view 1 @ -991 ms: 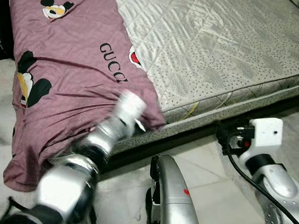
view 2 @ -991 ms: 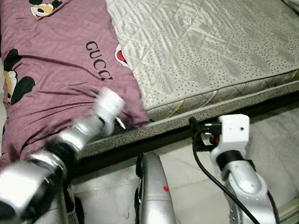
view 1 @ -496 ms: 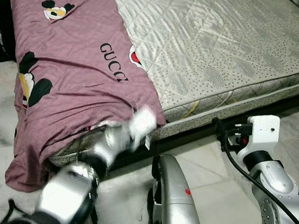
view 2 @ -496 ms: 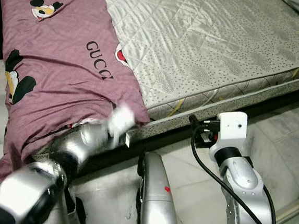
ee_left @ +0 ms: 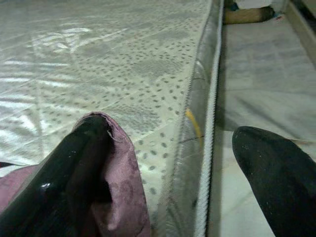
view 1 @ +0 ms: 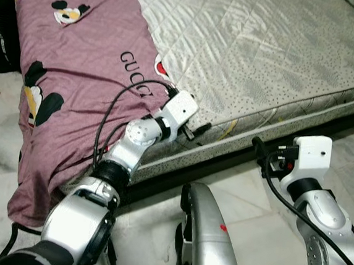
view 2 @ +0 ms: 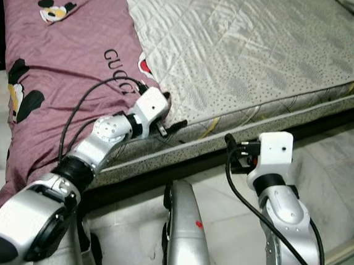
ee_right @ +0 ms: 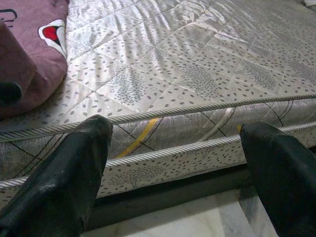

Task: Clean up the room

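Mauve sheet corner, left gripper jaws spread, arm outstretched

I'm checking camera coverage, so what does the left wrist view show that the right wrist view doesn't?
Left wrist view: the left gripper open, a fold of the mauve printed bedsheet draped against one black finger, at the edge of the silver quilted mattress. Right wrist view: the right gripper open and holding nothing, facing the mattress side, with the sheet's red print. Both: mattress, corded edge, pale floor.
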### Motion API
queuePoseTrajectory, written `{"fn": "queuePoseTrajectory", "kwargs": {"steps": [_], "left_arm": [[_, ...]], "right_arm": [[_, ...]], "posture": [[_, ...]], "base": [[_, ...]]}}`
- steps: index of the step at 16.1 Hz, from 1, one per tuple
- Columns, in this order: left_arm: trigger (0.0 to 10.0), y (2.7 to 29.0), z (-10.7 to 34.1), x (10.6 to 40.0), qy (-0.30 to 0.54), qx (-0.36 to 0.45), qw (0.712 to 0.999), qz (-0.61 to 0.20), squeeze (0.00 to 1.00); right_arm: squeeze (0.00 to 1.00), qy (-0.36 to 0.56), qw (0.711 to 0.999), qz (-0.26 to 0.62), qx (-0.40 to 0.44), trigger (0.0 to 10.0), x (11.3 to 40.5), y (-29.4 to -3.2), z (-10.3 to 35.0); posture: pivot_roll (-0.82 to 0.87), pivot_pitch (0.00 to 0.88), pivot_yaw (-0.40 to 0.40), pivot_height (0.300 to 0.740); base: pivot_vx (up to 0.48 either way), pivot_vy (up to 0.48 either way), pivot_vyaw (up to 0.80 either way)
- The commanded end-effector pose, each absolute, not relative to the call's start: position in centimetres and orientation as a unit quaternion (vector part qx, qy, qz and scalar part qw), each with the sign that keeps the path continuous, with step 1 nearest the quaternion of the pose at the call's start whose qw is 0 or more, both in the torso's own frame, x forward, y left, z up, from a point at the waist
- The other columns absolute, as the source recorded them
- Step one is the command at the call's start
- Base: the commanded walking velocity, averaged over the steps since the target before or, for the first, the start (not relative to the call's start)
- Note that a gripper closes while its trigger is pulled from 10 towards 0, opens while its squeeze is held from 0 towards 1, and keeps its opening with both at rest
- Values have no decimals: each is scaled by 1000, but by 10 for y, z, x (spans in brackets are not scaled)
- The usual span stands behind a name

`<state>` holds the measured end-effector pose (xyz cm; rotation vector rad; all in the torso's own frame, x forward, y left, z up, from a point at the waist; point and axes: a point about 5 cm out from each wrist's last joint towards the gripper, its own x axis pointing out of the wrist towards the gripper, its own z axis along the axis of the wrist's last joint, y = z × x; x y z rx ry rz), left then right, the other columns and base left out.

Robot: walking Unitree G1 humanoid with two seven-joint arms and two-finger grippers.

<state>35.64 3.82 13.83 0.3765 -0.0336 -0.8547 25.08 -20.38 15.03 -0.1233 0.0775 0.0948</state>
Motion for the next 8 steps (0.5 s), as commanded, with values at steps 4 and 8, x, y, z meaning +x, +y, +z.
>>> {"fn": "queuePoseTrajectory", "kwargs": {"steps": [4, 8], "left_arm": [[10000, 20, 115, 328, 56, 139, 848, -508, 0], [10000, 19, 92, 292, 106, 172, 803, -560, 0]], "right_arm": [[0, 47, 996, 45, -66, 10000, 247, -207, 146], [0, 46, 996, 47, -66, 10000, 250, -204, 145]], "posture": [[-313, 163, -40, 531], [-304, 157, -38, 531]], "base": [[0, 0, 0], [0, 0, 0]]}}
